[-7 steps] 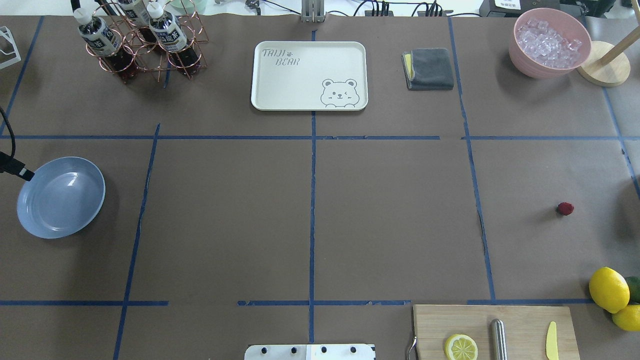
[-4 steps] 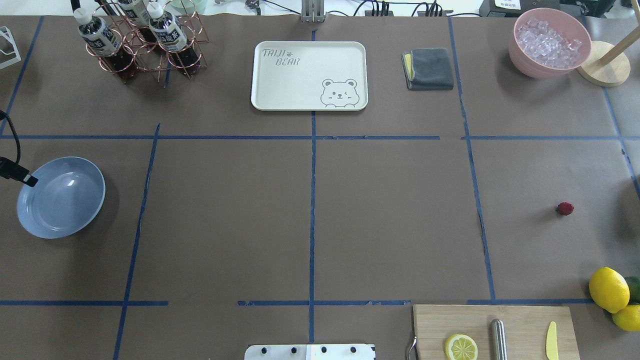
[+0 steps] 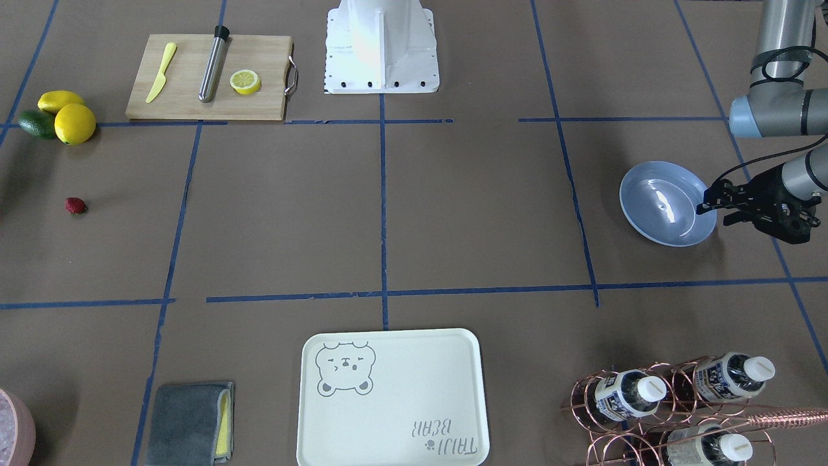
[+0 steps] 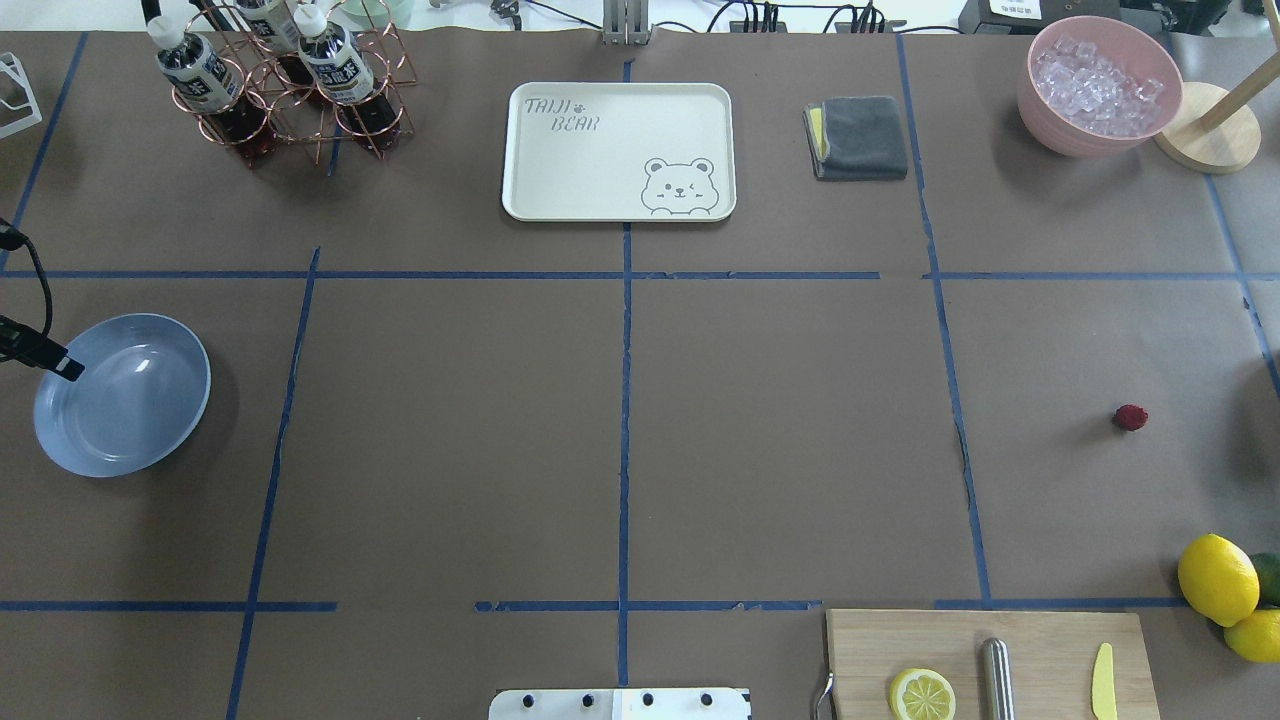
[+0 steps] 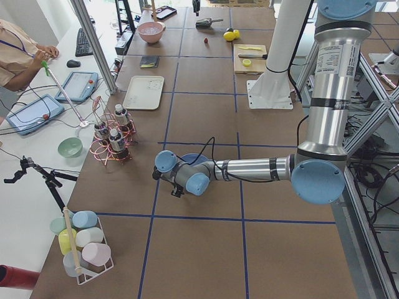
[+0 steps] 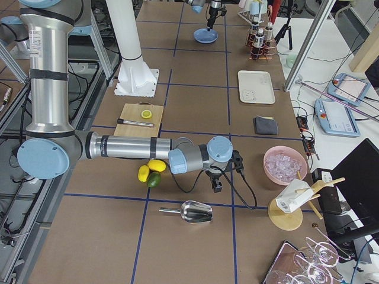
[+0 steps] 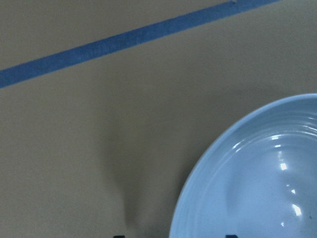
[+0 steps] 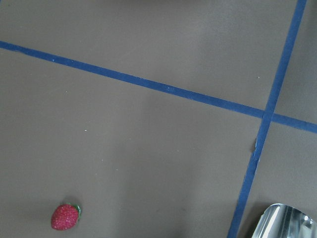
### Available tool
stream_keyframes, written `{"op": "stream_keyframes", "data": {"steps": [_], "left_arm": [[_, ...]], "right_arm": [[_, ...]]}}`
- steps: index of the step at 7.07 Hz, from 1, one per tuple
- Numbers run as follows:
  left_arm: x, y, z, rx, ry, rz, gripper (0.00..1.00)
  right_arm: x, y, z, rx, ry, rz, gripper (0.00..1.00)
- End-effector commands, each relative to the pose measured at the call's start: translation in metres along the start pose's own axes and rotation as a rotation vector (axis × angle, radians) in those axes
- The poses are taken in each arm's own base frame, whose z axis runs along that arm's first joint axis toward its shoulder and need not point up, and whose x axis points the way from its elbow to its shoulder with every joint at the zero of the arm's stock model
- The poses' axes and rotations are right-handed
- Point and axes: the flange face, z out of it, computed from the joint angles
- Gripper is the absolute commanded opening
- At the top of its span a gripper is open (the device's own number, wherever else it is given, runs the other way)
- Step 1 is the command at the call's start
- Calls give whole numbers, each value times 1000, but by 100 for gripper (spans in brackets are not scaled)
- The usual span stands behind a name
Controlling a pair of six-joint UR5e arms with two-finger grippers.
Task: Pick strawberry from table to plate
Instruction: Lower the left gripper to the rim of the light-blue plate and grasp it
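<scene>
The strawberry (image 4: pixel 1131 417) is a small dark-red berry lying alone on the brown table (image 4: pixel 780 440), far right; the right wrist view has the strawberry (image 8: pixel 65 216) at its lower left. The light-blue plate (image 4: pixel 122 394) sits empty at the far left. My left gripper (image 3: pixel 711 216) hovers at the plate's (image 3: pixel 668 204) outer rim, jaws apart and holding nothing. In the left wrist view the plate (image 7: pixel 262 183) fills the lower right. My right gripper (image 6: pixel 217 186) shows in the exterior right view, open and empty.
Whole lemons (image 4: pixel 1218 578) and a lime lie near the strawberry. A cutting board (image 4: pixel 990 662) carries a lemon half, a steel bar and a yellow knife. A bear tray (image 4: pixel 618 150), folded cloth (image 4: pixel 858 137), ice bowl (image 4: pixel 1098 85) and bottle rack (image 4: pixel 285 85) line the far side. A metal scoop (image 6: pixel 189 211) lies beyond the right arm.
My left gripper has crept a little further in over the plate's outer rim. The strawberry and plate have not moved.
</scene>
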Motion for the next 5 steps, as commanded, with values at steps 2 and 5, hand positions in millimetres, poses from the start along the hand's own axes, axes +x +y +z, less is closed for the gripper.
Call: {"op": "stream_keyframes", "data": {"steps": [2, 5], "left_arm": [[3, -2, 3, -4, 2, 6, 63], [5, -5, 3, -4, 3, 9, 60]], "right_arm": [[0, -1, 0, 1, 0, 1, 100], [0, -1, 0, 0, 0, 0, 100]]}}
